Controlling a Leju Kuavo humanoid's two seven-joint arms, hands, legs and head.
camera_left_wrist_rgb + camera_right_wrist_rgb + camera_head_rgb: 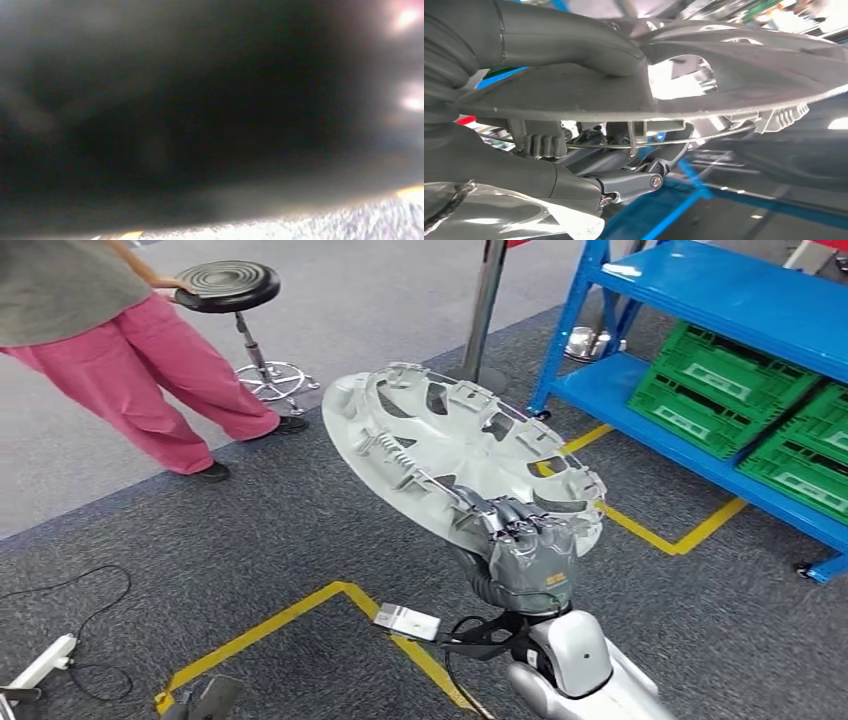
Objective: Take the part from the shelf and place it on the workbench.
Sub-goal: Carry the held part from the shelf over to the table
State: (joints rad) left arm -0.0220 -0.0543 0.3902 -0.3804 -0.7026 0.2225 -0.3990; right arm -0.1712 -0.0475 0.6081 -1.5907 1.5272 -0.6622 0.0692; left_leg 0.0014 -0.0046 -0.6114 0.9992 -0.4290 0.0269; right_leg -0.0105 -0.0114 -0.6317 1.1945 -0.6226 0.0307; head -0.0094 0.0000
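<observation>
The blue shelf (pixel 700 300) stands far off to the right of the right hand (pixel 520 545), with green crates (pixel 735 385) on its lower level. A person in pink trousers (pixel 150 370) stands well away to the left of the hand, touching a black stool (pixel 225 285).

The part (pixel 450 445) is a big, round, grey wheel cover. It is up in the air over the dark carpet (pixel 250 530), tilted, with its ribbed back side facing up. It reaches up and left from the hand. It is not on the shelf.

The right hand grips the part at its near edge. In the right wrist view the thick thumb (pixel 574 40) lies on one face of the part (pixel 749 65) and the darker fingers (pixel 624 182) curl under the other face, so the rim is pinched between them.

A yellow tape line (pixel 300 615) runs on the carpet to the left of the hand, and the small white wrist camera is held above the floor on a black bracket just beside the wrist.

The left wrist view is dark and blurry, so I cannot tell how the left hand is.
</observation>
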